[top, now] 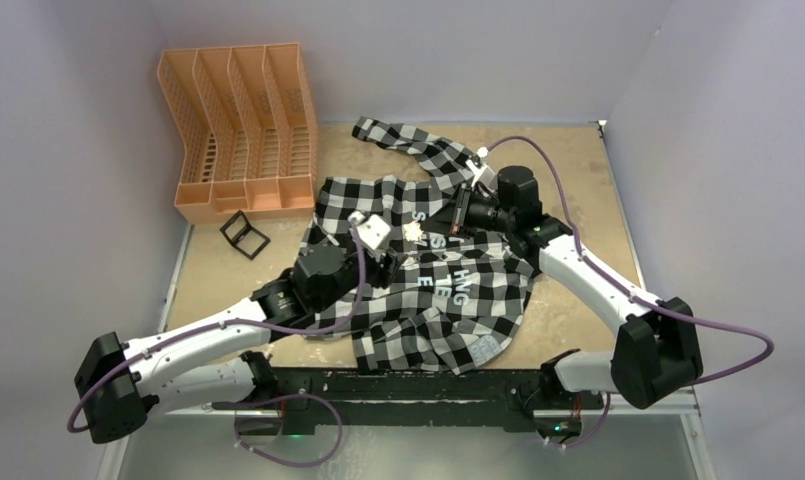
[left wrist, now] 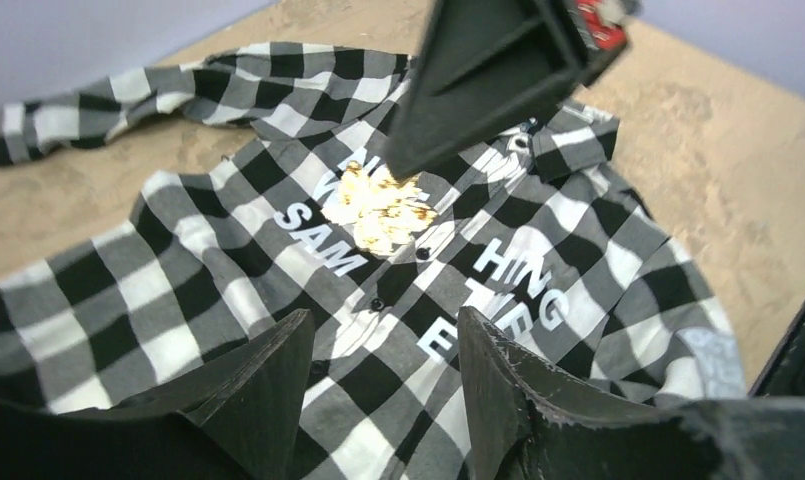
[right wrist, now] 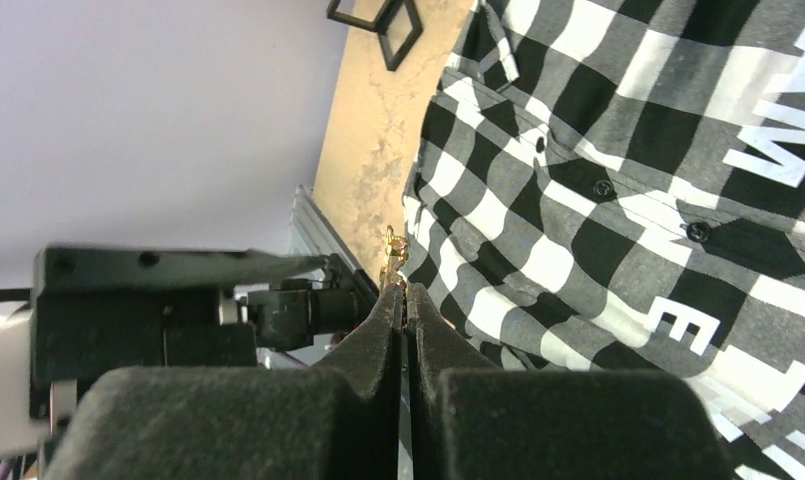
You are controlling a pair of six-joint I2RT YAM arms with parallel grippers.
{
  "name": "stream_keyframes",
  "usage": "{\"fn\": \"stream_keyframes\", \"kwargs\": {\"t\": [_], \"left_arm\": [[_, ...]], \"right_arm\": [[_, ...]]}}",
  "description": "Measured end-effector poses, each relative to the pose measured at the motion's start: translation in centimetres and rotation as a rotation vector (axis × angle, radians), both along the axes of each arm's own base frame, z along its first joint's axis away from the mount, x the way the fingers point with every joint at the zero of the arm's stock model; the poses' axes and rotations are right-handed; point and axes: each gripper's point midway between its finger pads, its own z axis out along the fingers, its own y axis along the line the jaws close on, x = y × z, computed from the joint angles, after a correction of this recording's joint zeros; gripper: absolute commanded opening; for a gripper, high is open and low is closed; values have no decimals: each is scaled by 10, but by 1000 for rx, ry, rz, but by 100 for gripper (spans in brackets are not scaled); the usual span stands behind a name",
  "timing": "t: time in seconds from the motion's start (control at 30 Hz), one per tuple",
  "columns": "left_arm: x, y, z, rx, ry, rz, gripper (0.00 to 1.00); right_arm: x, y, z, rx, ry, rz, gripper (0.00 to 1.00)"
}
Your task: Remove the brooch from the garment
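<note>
Right end effector [right wrist: 402, 290]: fingers pressed together, pinching the brooch [right wrist: 392, 255] at the very tips. In the right wrist view the gold pin projects just past the fingertips, with the table [right wrist: 378, 150] edge and the garment [right wrist: 618, 150] behind it. Whether the pin is free of the fabric cannot be told.

Left end effector [left wrist: 383, 380]: fingers spread, nothing between them, positioned above the lower front of the garment [left wrist: 228, 290]. No contact with the fabric.

Brooch location: in the left wrist view the brooch [left wrist: 383, 212] appears at the tip of the right arm's finger, over the white block lettering near the button placket. In the top view the brooch [top: 414, 232] lies between the two wrists, over the upper chest area of the garment [top: 458, 300].

Garment condition: spread front-up on the table [top: 568, 170], one sleeve extended toward the far edge. A pale label patch [left wrist: 713, 360] sits on the near sleeve.

Other items: an orange file rack [top: 240, 130] stands at the far left corner. A small black frame [top: 244, 234] lies just beside it, clear of the garment.
</note>
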Motion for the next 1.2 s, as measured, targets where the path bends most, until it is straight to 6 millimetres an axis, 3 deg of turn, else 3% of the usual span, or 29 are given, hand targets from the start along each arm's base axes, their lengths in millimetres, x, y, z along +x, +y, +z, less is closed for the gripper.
{"fn": "stream_keyframes", "kwargs": {"t": [0.13, 0.3, 0.53, 0.7, 0.83, 1.03, 1.2], "left_arm": [[-6, -10, 9, 156, -119, -50, 56], [-2, -7, 14, 292, -290, -89, 56], [-1, 2, -22, 428, -490, -131, 56], [-2, -8, -30, 441, -603, -144, 57], [1, -19, -21, 422, -680, -136, 56], [5, -26, -6, 378, -760, -100, 49], [8, -30, -6, 391, -797, -97, 39]], "right_arm": [[4, -5, -1, -38, 42, -49, 0], [6, -7, 0, -51, 70, -78, 0], [8, -8, -1, -53, 91, -103, 0], [8, -8, -1, -45, 109, -112, 0], [9, -8, -1, -42, 120, -122, 0], [9, -11, -1, -45, 136, -144, 0], [6, -13, 4, -38, 140, -156, 0]]}}
